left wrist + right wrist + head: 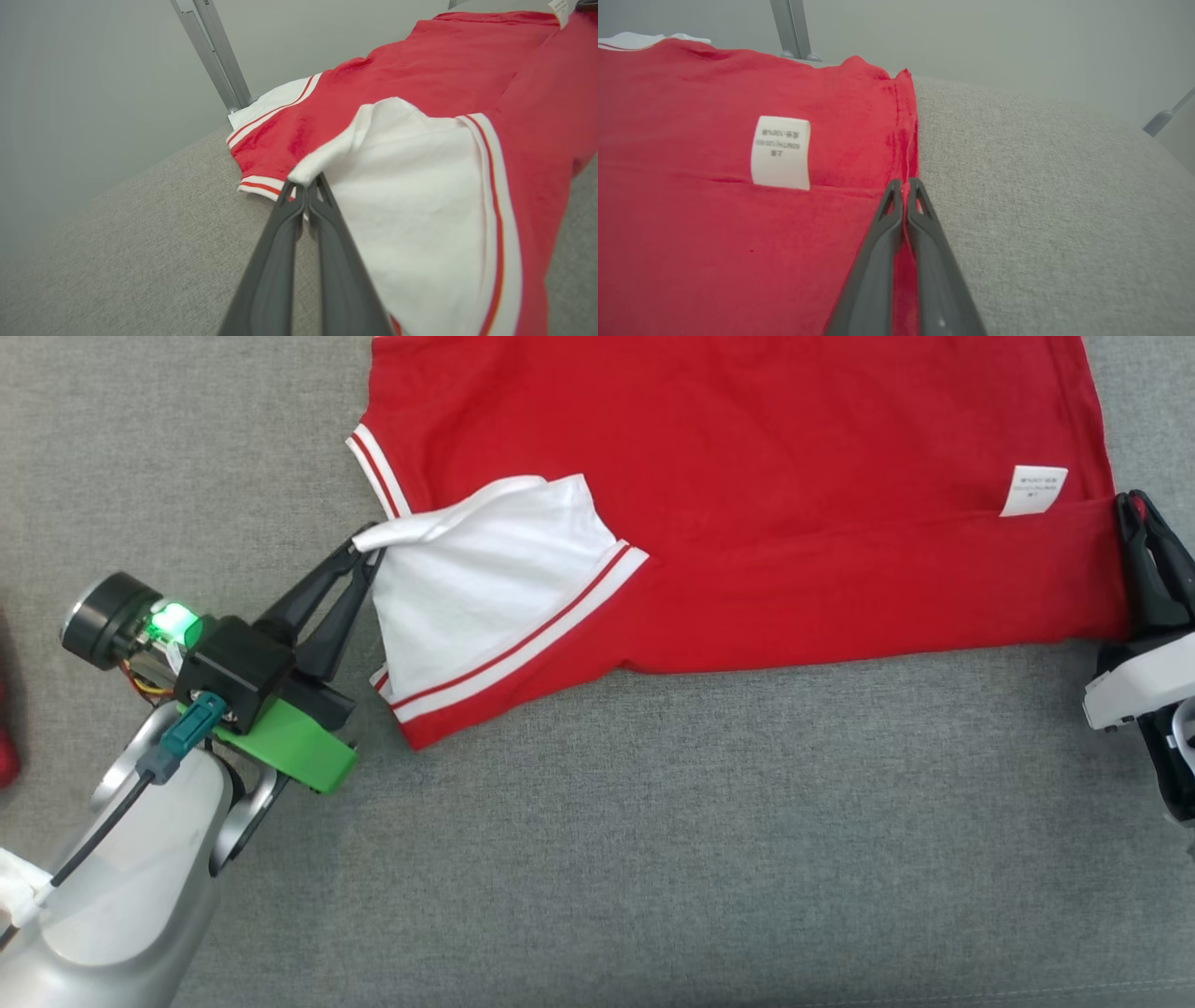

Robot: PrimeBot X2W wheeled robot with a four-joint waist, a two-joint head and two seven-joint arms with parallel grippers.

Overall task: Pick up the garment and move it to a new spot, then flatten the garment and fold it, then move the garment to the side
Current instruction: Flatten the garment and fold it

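The garment is a red shirt with white sleeves and red-and-white striped trim, spread across the grey surface with its near edge folded up over the body. My left gripper is shut on the tip of the white sleeve, pinching the cloth at its left end. At the right edge, my right gripper is shut on the red hem, with the cloth pressed between the two dark fingers. A white care label lies on the red cloth near that grip.
The grey fabric surface stretches in front of the garment. Grey metal posts rise behind the surface against a pale wall. A dark red object peeks in at the far left edge.
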